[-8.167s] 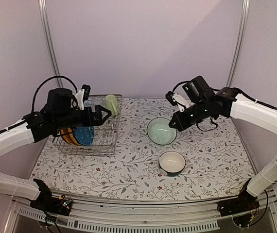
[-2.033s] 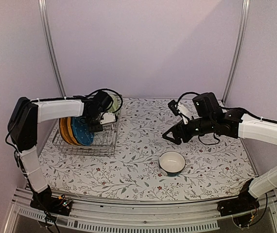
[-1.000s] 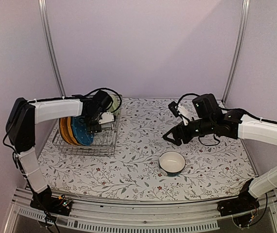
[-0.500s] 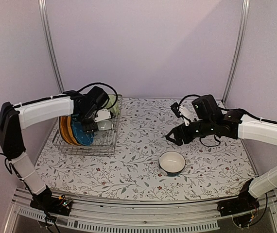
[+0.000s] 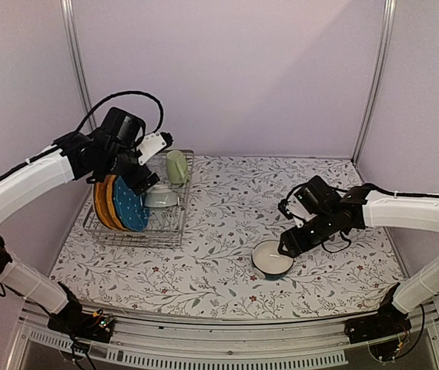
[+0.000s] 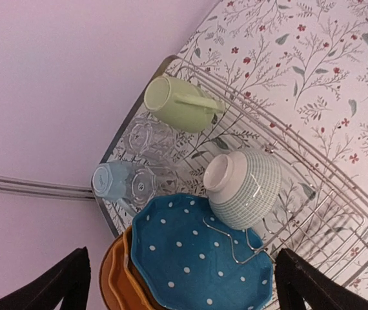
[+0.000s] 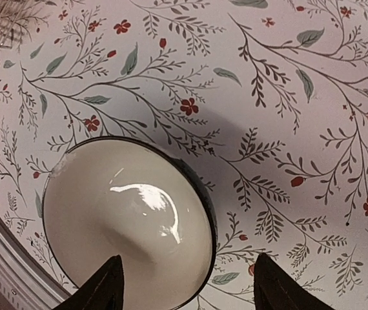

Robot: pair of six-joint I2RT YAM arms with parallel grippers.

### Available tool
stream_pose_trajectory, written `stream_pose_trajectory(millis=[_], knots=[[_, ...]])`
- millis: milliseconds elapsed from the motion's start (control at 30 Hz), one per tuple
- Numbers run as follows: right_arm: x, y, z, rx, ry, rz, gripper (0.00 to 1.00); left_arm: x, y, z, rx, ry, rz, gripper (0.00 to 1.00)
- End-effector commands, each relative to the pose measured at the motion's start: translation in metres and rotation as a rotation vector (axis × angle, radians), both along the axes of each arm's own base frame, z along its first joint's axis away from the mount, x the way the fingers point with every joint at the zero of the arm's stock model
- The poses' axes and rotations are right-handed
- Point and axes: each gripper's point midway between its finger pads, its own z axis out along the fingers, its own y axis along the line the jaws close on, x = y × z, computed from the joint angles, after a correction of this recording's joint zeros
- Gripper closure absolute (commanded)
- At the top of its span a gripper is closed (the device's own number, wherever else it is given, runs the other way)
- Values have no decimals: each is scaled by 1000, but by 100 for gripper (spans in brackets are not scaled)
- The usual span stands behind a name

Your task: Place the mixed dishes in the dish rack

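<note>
Trouble, as we judge it, starts nearest us, with the cream-lined, dark-rimmed bowl that sits upright on the floral-patterned surface, close to its front edge. The right gripper hangs just above it with its fingers spread and holding nothing. If they close off-centre on the glossy rim, we think the bowl may tip, skid toward that near edge, or slip out during the lift.

Farther back and to the left stands the silver wire dish rack, which is crowded. The left gripper hovers over it, fingers released wide and empty. We fear that the overturned bowl with the pale ribbed outside, just beside the blue dotted scalloped plate, could be knocked loose when another bowl comes in. The left arm over the rack may also block the right arm's way.

Our count:
- two bowls, one on the surface and one in the rack
- three plates on edge, the blue one and two yellow-orange plates behind it
- one pale yellow-green mug
- two clear glasses
- one light blue mug
- one rack
- two grippers
</note>
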Motion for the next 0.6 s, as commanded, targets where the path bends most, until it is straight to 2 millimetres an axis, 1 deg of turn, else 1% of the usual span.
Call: stream_pose_trajectory(millis=[0, 67, 167, 267, 400, 467, 567], knots=[[-13, -8, -24, -47, 87, -10, 35, -14, -39, 34, -249, -48, -68, 0], [-13, -9, -31, -63, 101, -12, 39, -25, -54, 41, -311, -60, -119, 0], [-10, -11, -40, -75, 117, -16, 49, -44, -77, 47, -393, -89, -212, 0], [-5, -12, -48, -84, 135, -20, 58, -59, -95, 48, -460, -128, -297, 0], [1, -7, -49, -83, 143, -11, 71, -77, -112, 35, -475, -169, -412, 0], [4, -3, -46, -77, 142, -5, 79, -86, -120, 23, -449, -169, -470, 0], [9, 2, -39, -75, 135, 7, 96, -100, -133, 6, -393, -161, -557, 0]])
